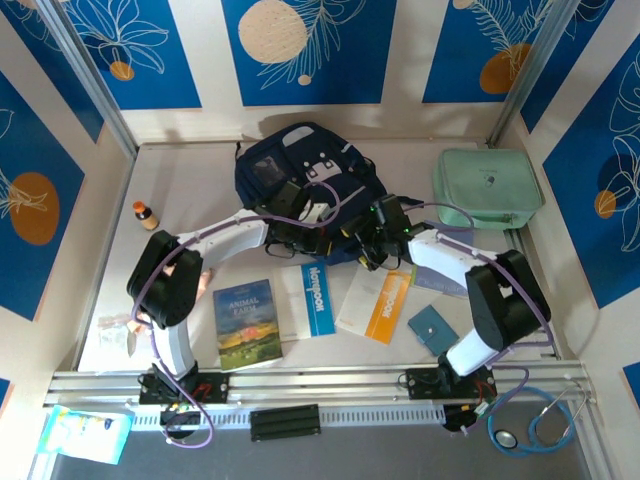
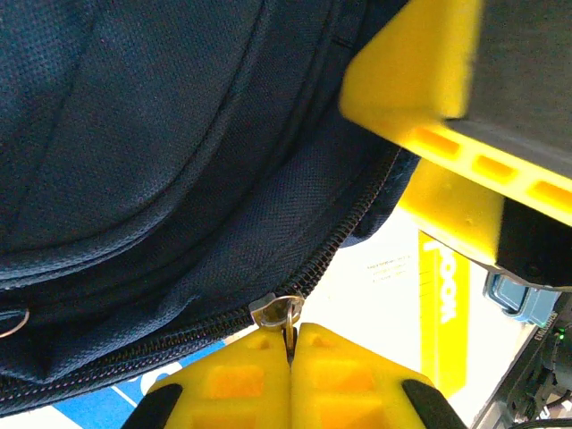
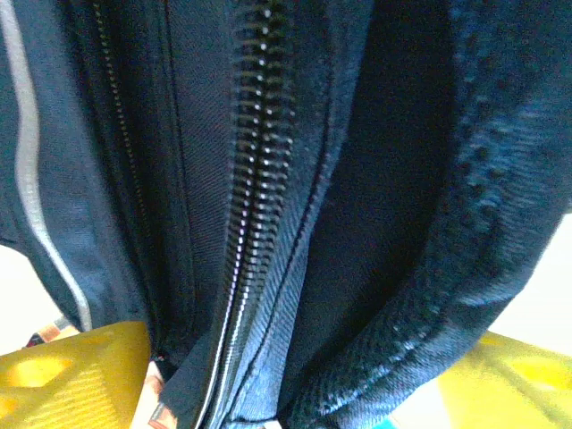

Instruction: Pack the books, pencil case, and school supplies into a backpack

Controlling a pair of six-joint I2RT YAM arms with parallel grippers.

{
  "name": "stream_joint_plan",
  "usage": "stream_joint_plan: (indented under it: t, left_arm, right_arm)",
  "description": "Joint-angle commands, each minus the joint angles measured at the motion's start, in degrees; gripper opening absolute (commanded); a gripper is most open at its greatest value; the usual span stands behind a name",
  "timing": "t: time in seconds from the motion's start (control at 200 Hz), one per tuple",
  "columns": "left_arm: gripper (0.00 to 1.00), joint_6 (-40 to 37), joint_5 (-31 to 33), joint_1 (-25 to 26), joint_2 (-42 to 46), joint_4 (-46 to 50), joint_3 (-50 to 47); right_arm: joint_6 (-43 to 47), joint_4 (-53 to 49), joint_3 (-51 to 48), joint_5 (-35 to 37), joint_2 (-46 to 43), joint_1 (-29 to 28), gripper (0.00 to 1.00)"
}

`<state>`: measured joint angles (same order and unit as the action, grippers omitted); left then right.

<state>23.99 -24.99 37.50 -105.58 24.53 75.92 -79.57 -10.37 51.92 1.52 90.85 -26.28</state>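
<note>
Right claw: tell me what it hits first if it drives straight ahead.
The backpack: its navy fabric and zipper sit between the open fingers of the right claw, so contact should come almost at once, though depth is unclear.

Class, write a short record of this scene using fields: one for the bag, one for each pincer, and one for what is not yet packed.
Bag: navy-blue fabric backpack, lying flat, front up
Left pincer: shut on silver zip pull
Right pincer: open, straddling backpack fabric
Unpacked: green Animal Farm paperback, blue-banded white paperback, orange-banded white paperback, teal square booklet
</note>
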Motion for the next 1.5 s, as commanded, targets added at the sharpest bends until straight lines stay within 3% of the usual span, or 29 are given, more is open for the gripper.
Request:
stream_joint_plan:
  t: [0.0, 0.285, 0.34, 0.52, 0.645, 0.86, 1.191, 1.496]
  left_arm:
    - [0.00, 0.0, -1.3, 0.6, 1.0, -1.2, 1.3]
    - [0.00, -0.5, -0.8, 0.7, 1.2, -0.5, 1.2]
    - [0.00, -0.9, 0.0, 0.7, 1.4, 0.1, 1.1]
    - [0.00, -4.6, 5.4, 0.6, 2.6, 6.1, 1.1]
    - [0.00, -9.8, 13.6, 0.4, 3.0, 13.4, 1.3]
    - [0.00, -15.4, 27.6, -0.9, 4.2, 17.6, -0.5]
    - [0.00, -16.9, 29.8, -6.6, 2.1, 11.3, -2.1]
    - [0.00, -14.7, 24.4, -14.3, -2.1, 4.4, -0.8]
  right_arm:
    - [-1.3, -0.5, 2.3, -0.4, 2.0, -1.2, 0.76]
    - [-1.0, -0.9, 1.5, 1.6, 2.5, -1.1, 0.59]
    - [-0.4, -1.3, 2.2, 2.0, 2.9, -1.1, 0.50]
    - [0.6, -2.4, 3.9, 5.2, 3.4, -0.8, 0.28]
    - [2.2, -2.7, 4.4, 8.9, 1.8, -0.8, 0.18]
    - [3.9, -2.9, 4.7, 11.3, -2.0, -0.8, 0.18]
    - [6.5, -3.5, 5.0, 7.2, -6.0, 1.1, 0.18]
    - [8.2, -3.6, 6.8, 4.5, -5.9, 1.8, 0.18]
